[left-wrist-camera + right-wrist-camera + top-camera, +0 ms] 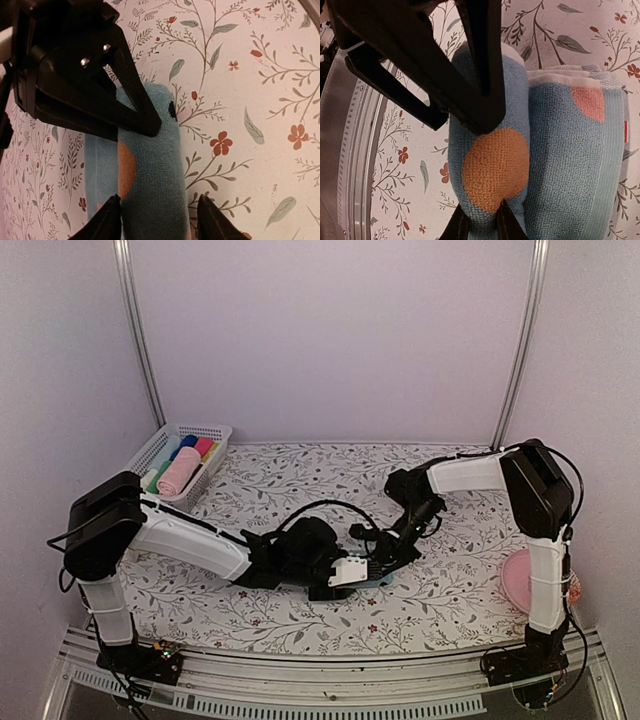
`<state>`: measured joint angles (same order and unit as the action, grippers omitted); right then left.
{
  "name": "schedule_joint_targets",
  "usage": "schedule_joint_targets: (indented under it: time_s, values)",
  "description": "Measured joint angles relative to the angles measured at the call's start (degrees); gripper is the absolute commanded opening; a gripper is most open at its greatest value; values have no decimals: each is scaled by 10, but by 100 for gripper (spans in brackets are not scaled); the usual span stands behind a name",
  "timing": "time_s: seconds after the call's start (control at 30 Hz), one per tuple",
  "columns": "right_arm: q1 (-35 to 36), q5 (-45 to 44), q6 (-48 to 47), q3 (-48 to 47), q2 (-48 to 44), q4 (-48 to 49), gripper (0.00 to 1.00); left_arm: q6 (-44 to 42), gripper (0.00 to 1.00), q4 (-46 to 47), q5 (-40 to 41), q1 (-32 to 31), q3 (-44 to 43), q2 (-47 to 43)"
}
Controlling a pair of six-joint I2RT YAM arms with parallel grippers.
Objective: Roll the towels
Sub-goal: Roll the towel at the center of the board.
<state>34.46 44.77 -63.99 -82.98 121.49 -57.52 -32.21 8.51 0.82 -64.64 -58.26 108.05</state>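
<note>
Blue towel (pixel 555 150) | right gripper (pixel 490 216) pinching it | left gripper (pixel 160 217) straddling, parted

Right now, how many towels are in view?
2. A pale pink towel lies rolled in the white basket at the far left. A light blue towel, partly rolled, lies in the middle of the table. More could be hidden in the basket.

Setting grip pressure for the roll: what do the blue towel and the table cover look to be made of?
Blue towel: soft terry cloth, matte; looped pile shows, and it bunches into a roll. Table cover: smooth printed sheet, possibly vinyl or thin fabric; flat floral print, no pile.
</note>
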Motion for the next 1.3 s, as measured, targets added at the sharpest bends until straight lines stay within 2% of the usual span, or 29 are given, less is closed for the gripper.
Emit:
schedule_joint_targets:
  time_s: [0.2, 0.33, 0.43, 0.57, 0.7, 0.97, 1.3]
  values:
    - [0, 6, 0, -1, 4, -10, 14, -9, 35, -2, 14, 0, -10, 14]
    - [0, 6, 2, -1, 4, -10, 18, -6, 18, -9, 18, -1, -17, 22]
    - [-2, 6, 8, -1, 4, -9, 31, 5, 10, -14, 18, -1, -18, 23]
    - [-10, 1, 16, 3, -3, 4, 46, 30, 10, -26, 7, 3, -22, 23]
    - [-32, -15, 21, 29, -37, 27, 52, 63, 9, -41, -18, 14, -29, 24]
    - [-114, -26, 14, 73, -155, 71, 55, 164, 8, -82, -104, 70, -97, 73]
    - [-96, -19, -50, 169, -224, 126, 56, 252, 10, -118, -242, 134, -150, 109]
